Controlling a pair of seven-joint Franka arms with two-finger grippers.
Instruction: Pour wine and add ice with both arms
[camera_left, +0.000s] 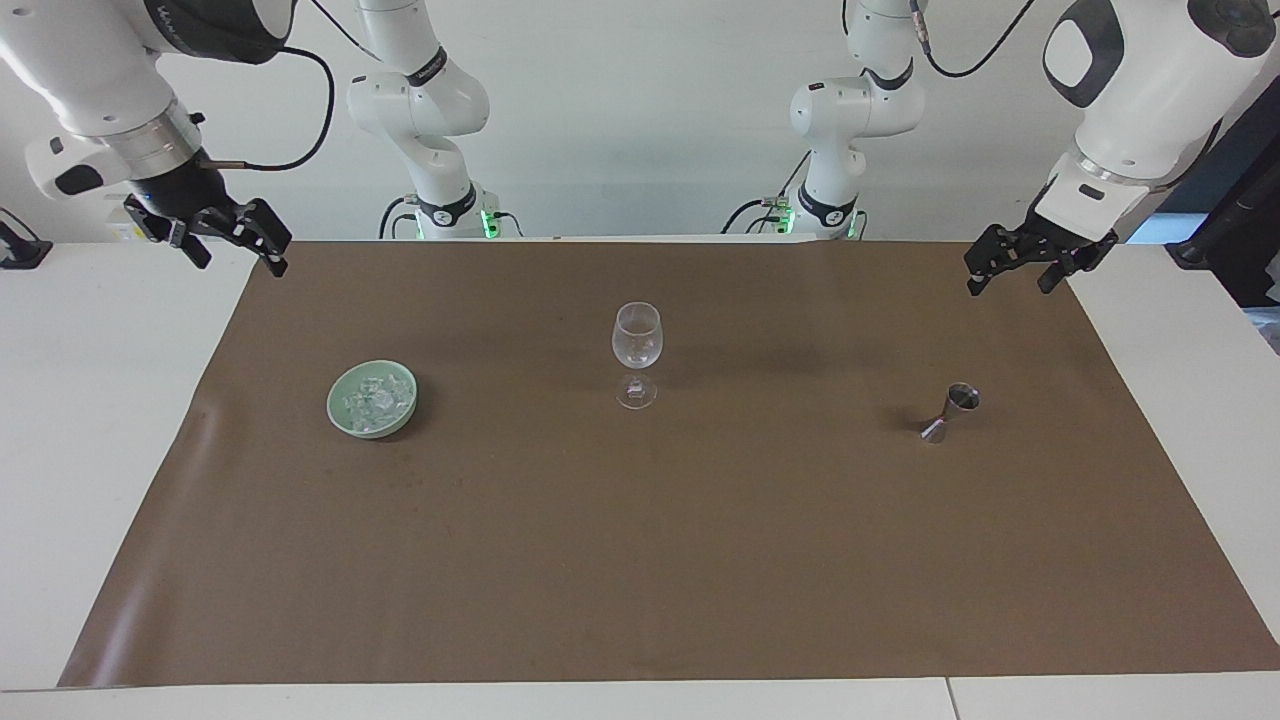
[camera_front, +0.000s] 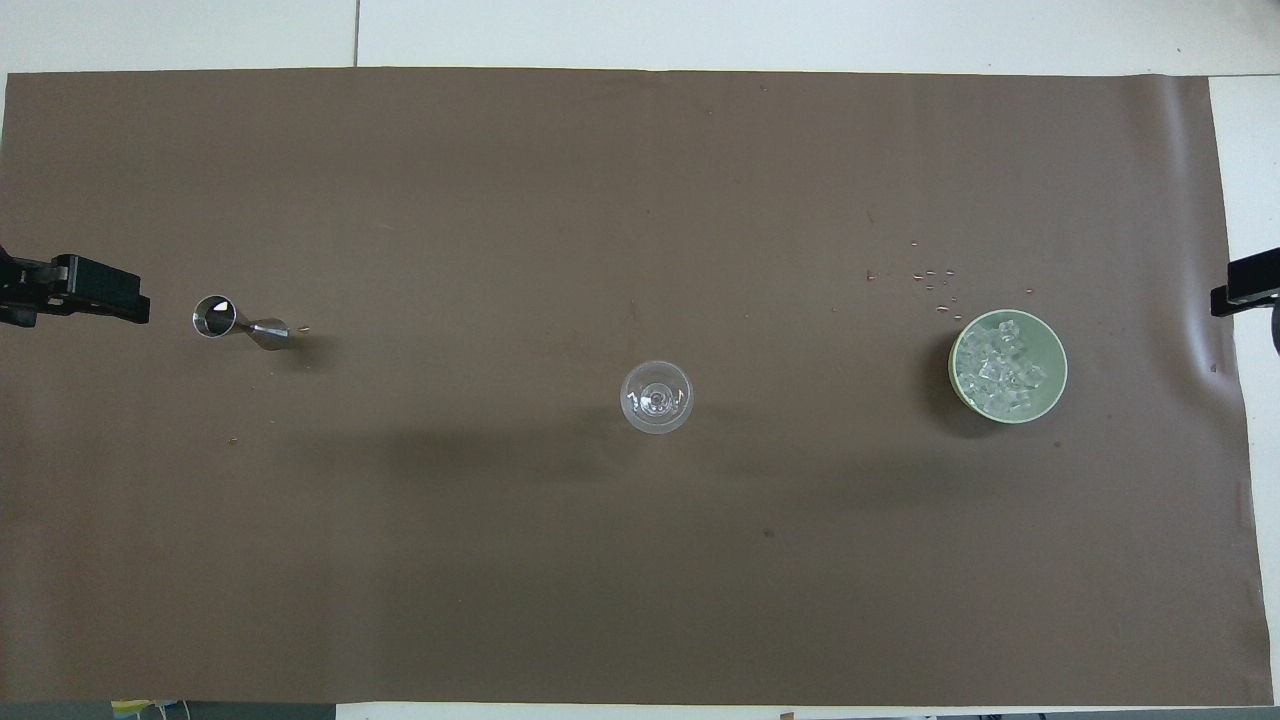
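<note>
An empty clear wine glass stands upright at the middle of the brown mat; it also shows in the overhead view. The ice lies heaped in a pale green bowl toward the right arm's end, also in the overhead view. A small metal jigger stands toward the left arm's end. My left gripper hangs open and empty above the mat's edge, about as near the robots as the jigger. My right gripper hangs open and empty above the mat's right end, apart from the bowl.
The brown mat covers most of the white table. A few small specks lie on the mat just beside the bowl, farther from the robots.
</note>
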